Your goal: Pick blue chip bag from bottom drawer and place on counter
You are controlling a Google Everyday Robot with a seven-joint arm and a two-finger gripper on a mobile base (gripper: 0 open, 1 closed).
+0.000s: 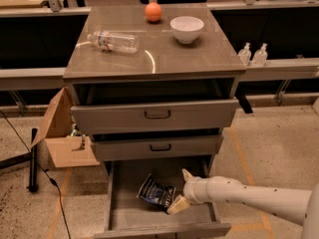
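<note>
Down at 6 o'clock, the bottom drawer (pixel 119 205) is pulled out. The blue bag (pixel 155 193) lies on its grey floor, near the middle, tipped a bit to one side.

The white arm (pixel 249 195) comes in from 4 o'clock. Its gripper (pixel 181 190) is low inside the bottom drawer, on the bag's 3 o'clock side. The fingers (pixel 178 204) are spread wide apart and hold nothing. One finger (pixel 187 175) points up toward 12 o'clock, apart from the bag. The other, tan one points down toward 7 o'clock and sits right at the bag's lower right corner. I cannot tell if it touches. The bag is beside the fingers, not between them.

Up at 12 o'clock is the counter (pixel 164 59). A clear bottle (pixel 113 41) lies on its side at 10 o'clock there. An orange ball (pixel 153 12) sits at the back, and a white bowl (pixel 187 29) is just at its 4 o'clock. The two upper drawers (pixel 157 114) are partly open. A cardboard box (pixel 62 143) stands on the floor at 9 o'clock of the cabinet.
</note>
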